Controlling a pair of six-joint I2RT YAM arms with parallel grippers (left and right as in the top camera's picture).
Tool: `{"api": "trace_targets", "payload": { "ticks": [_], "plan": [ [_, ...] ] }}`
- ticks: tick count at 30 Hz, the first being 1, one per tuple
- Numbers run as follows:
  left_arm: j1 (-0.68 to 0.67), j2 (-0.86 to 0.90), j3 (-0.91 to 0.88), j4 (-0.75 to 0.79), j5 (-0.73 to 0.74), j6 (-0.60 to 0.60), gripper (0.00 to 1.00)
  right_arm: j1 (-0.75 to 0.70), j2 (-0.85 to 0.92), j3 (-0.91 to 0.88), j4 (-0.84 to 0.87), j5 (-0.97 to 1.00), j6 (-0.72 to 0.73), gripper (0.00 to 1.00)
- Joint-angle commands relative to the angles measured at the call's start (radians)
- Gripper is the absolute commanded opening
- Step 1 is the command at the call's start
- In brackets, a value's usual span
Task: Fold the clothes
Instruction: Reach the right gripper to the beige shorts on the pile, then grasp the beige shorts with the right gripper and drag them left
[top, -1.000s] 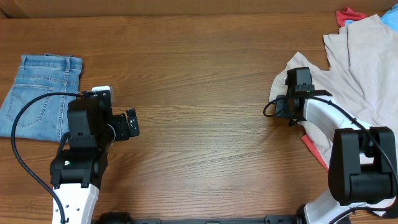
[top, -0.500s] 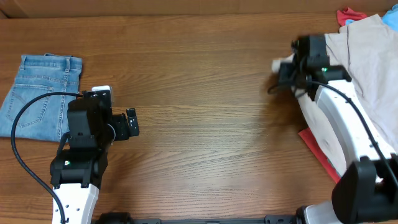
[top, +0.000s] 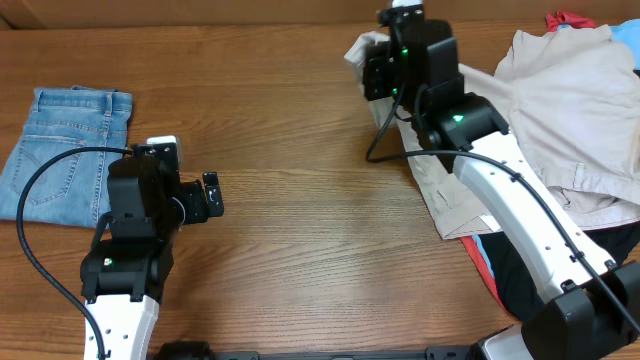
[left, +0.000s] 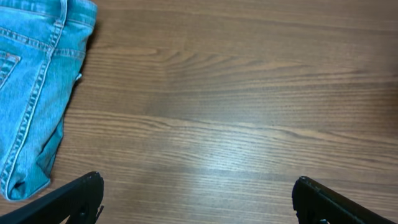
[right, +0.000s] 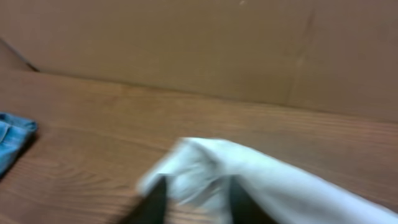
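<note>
While the left gripper (top: 210, 197) gapes at lower left, khaki shorts (top: 570, 100) sit between the blurred fingers (right: 154, 202) of the right gripper (right: 196, 200), grip unclear.

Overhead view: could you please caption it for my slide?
Right hand at beige shorts corner, far side; folded denim lies left.

worktop (top: 300, 230): is showing mid-brown wood grain with darker streaks
jeans (top: 60, 150): are showing faded denim blue with paler seams
shorts (top: 570, 110): are showing plain light beige
red garment (top: 565, 20): is showing solid bright red
left tool (left: 198, 186): is showing black fingers
</note>
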Motion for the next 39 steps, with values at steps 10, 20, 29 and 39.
{"api": "trace_targets", "payload": {
  "ticks": [10,20,29,39],
  "plan": [
    [-0.010,0.005,0.029,0.117,0.099,-0.008,1.00,-0.179,-0.103,0.033,-0.326,0.285,0.186,1.00],
    [-0.299,0.145,0.029,0.164,0.123,-0.138,1.00,-0.486,-0.130,0.032,-0.649,0.184,0.286,1.00],
    [-0.622,0.453,0.029,0.518,0.234,-0.263,1.00,-0.713,-0.134,0.033,-0.725,0.086,0.305,1.00],
    [-0.628,0.534,0.042,0.551,0.184,-0.262,1.00,-0.729,-0.111,-0.055,-0.763,-0.121,0.086,1.00]
  ]
}}
